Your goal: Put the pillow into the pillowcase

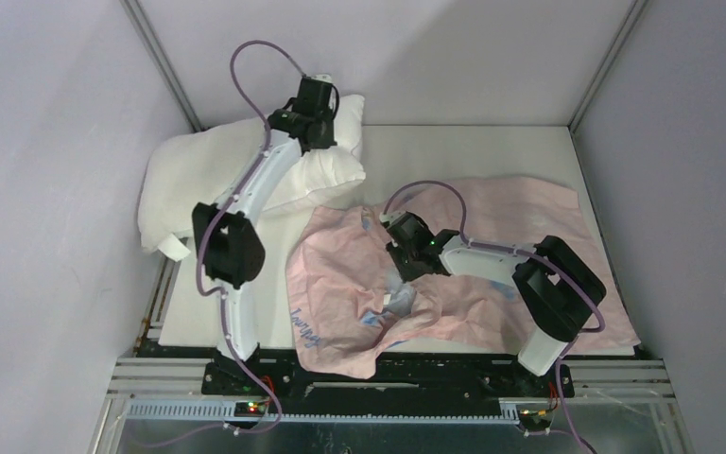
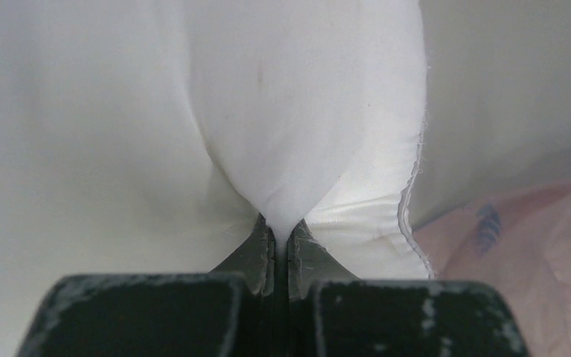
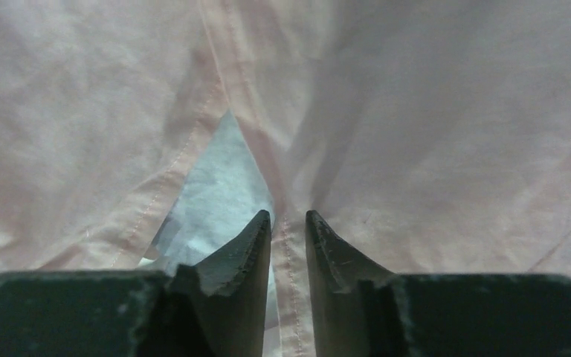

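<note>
Pillow [image 1: 189, 170] far left on white counter [image 1: 454, 151], left hand [image 2: 281, 238] clamped on it; right hand [image 3: 288, 223] slightly apart astride hem of pillowcase [image 3: 453, 111].

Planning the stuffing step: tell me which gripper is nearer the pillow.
Left. The left gripper is shut on a fold of the pillow; the right gripper is down at the pillowcase, apart from the pillow.

The pillow [image 2: 305, 111] blocks everything ahead of the left gripper [image 2: 282, 232], which pinches its fabric; bare table [image 1: 477, 151] lies to that gripper's right. Beneath the right gripper [image 3: 288, 221] the pillowcase [image 3: 453, 149] covers the table, a narrow slit gaping just to its left.
</note>
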`<state>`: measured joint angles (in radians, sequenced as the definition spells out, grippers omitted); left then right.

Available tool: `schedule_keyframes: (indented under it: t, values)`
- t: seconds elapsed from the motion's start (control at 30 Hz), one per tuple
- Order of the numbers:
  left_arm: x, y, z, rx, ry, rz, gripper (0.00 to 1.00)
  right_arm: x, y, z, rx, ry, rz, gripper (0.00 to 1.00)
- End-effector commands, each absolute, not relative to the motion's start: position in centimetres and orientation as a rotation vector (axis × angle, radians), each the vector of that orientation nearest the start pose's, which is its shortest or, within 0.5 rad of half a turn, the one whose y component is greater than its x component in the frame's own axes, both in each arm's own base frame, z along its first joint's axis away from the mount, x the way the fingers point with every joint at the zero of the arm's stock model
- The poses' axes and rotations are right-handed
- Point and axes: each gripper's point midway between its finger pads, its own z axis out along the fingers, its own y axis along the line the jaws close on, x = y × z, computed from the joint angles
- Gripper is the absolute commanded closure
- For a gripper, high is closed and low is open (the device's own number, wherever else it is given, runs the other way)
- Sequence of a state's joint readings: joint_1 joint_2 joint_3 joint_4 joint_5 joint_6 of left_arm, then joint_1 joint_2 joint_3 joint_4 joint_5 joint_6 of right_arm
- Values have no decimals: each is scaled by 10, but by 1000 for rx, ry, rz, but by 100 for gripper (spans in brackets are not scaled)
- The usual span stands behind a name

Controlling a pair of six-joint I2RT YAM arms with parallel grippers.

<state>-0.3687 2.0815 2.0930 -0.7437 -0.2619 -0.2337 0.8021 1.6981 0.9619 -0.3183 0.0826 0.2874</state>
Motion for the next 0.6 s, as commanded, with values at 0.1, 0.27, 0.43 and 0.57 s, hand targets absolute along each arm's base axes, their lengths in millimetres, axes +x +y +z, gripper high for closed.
schedule_keyframes:
  t: [0.1,0.27,0.43,0.57]
  values:
    - [460,-126,278,-73,2172,-62,100,286,264,47,-491,2507,350,97]
    - [402,-122,301,-58,2115,-192,100,296,268,76,-410,2477,475,100]
    - [345,-118,307,-19,2085,-293,100,308,269,100,-310,2461,613,100]
    - [307,-118,307,22,2085,-370,100,315,268,105,-272,2464,633,100]
